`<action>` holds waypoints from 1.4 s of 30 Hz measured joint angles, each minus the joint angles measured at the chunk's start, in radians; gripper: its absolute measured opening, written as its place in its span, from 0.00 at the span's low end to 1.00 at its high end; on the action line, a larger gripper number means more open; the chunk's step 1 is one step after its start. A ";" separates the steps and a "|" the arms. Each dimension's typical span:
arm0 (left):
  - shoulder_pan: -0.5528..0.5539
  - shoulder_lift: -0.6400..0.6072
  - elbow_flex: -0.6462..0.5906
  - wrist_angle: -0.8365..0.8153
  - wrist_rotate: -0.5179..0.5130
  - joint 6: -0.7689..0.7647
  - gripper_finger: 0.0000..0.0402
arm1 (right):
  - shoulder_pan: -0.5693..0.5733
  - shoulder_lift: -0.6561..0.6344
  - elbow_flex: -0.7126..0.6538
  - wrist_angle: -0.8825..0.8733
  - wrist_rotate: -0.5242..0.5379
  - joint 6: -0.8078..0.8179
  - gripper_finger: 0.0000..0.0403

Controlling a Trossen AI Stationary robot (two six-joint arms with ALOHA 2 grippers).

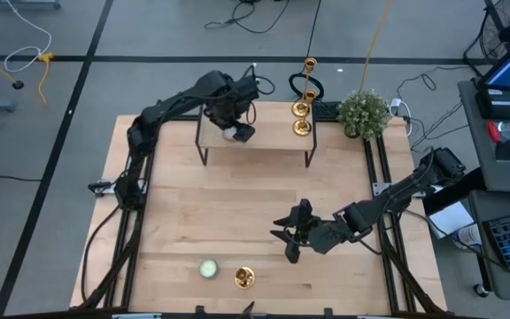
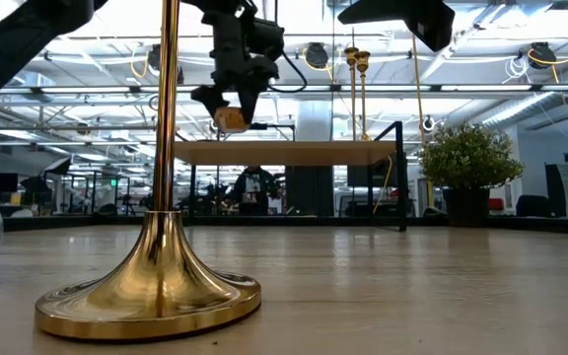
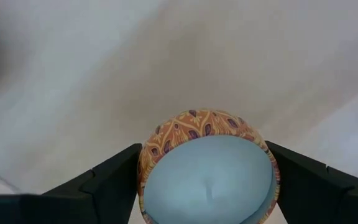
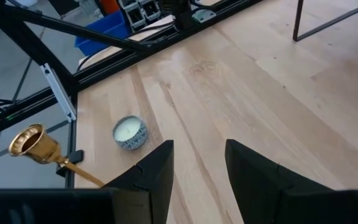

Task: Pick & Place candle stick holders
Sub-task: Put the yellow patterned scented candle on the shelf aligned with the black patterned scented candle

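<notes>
Counter [image 1: 237, 213]: light wood.
Far edge: small raised shelf [image 1: 264, 133], potted plant [image 1: 364, 113].
Near edge: candle [image 1: 208, 268], gold candlestick holder [image 1: 244, 277].
Shelf: two gold holders [image 1: 302, 120].

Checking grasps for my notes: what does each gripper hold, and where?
Left gripper pinches a patterned candle tin across its round sides; right gripper holds nothing.

Two candle stick holders [image 1: 301, 117] on shelf [image 1: 273, 142] right end, plant [image 1: 363, 112] beside, third holder [image 1: 244, 277] beside candle [image 1: 208, 268] at table's [image 1: 237, 213] near edge

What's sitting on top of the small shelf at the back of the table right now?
On the shelf: two brass candlestick holders at its right end. At its left end, the left gripper holds a patterned candle tin, hiding the shelf beneath.
</notes>
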 joint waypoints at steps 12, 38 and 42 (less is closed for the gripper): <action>0.089 -0.004 0.001 0.001 -0.025 -0.136 0.77 | 0.006 0.000 0.000 -0.003 -0.026 -0.004 0.36; 0.143 -0.004 0.001 0.003 -0.037 -0.331 0.74 | 0.019 -0.034 0.001 -0.028 -0.022 -0.013 0.36; 0.153 -0.004 0.000 0.003 -0.042 -0.333 0.74 | 0.022 -0.034 0.001 -0.034 -0.022 -0.004 0.36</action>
